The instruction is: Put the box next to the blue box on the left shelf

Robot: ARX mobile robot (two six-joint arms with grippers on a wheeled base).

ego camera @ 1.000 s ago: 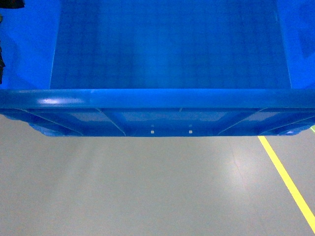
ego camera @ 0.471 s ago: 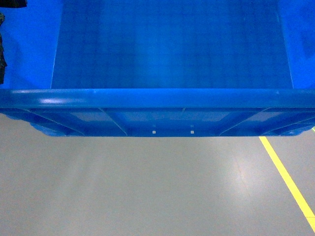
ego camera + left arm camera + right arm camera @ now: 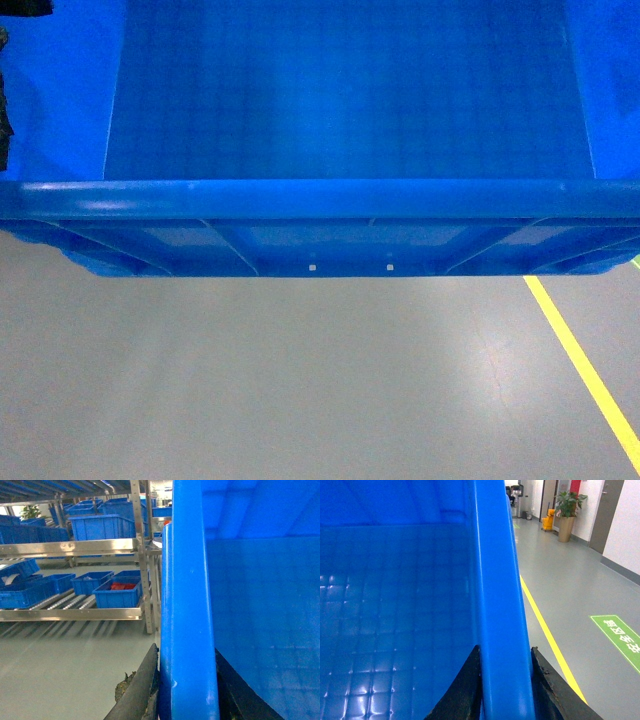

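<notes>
Both grippers astride rims of level box, long axis crosswise

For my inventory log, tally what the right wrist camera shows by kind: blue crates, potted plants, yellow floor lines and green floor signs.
Blue crate: 1
Potted plant: 1
Yellow floor line: 1
Green floor sign: 1
Total: 4
</notes>
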